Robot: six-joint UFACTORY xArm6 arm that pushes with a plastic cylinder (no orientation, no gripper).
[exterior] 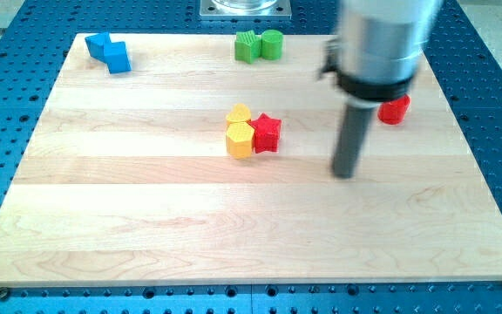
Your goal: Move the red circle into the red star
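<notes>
My tip [345,173] bare on wood — holding nothing, red circle [395,110] up-right, red star [267,133] well left.

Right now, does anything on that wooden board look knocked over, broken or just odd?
Nothing stands out. The coloured blocks sit flat on the wooden board in tidy clusters; the red circle lies alone, partly hidden behind the arm, up and right of my tip.

A pale wooden board [190,218] of lengthwise planks fills most of the view, evenly lit, with little shadow. Around it lies a blue metal table [482,61] dotted with rows of small holes. At the view's top a grey metal plate [245,9], perhaps a mount base, is cut off
</notes>
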